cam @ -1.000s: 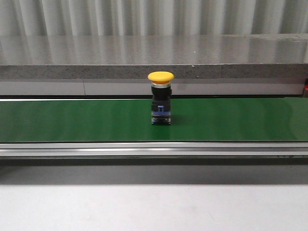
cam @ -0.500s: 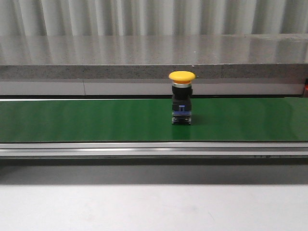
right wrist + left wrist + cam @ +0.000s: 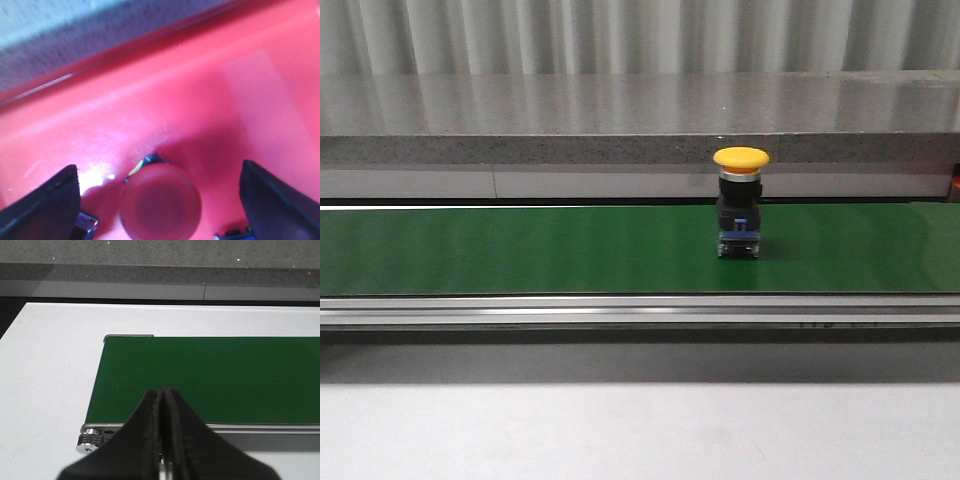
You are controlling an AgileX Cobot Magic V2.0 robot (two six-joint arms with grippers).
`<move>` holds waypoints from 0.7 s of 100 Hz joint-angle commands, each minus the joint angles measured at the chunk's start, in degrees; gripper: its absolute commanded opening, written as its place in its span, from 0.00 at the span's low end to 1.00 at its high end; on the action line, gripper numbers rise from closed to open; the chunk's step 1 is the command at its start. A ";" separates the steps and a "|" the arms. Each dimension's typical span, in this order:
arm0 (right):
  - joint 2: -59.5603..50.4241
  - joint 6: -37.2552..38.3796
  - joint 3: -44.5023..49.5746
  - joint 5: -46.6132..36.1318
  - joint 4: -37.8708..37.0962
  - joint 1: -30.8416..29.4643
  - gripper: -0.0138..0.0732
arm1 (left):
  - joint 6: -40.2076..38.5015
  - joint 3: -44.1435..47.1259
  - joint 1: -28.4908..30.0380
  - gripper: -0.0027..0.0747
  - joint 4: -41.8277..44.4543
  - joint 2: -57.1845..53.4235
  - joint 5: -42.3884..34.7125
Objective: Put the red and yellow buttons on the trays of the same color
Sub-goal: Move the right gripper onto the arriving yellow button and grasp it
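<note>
Red button (image 3: 161,201) blurred between spread right fingers (image 3: 47,200); left fingers (image 3: 150,430) pressed together.

No words, numbers, brand names or signs can be read in any of the three views. Nothing is printed on the green belt (image 3: 520,250), and no label can be made out on the yellow button (image 3: 740,158) or its dark body. The red tray (image 3: 240,100) and the red button (image 3: 161,200) are seen blurred, and no writing can be told on them.
</note>
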 commanded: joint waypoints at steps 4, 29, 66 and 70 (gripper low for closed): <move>-5.31 -0.38 -6.10 3.62 -0.17 -0.57 0.90 | -0.13 -1.67 -0.51 0.01 0.67 0.11 -4.27; -11.61 -0.91 -8.67 10.96 -0.17 0.82 0.90 | -0.13 -1.67 -0.51 0.01 0.67 0.11 -4.27; -21.71 -5.19 -8.23 22.17 0.37 10.30 0.90 | -0.13 -1.67 -0.51 0.01 0.67 0.11 -4.27; -22.54 -5.19 -7.77 23.11 0.37 11.42 0.90 | -0.13 -1.67 -0.51 0.01 0.67 0.11 -4.27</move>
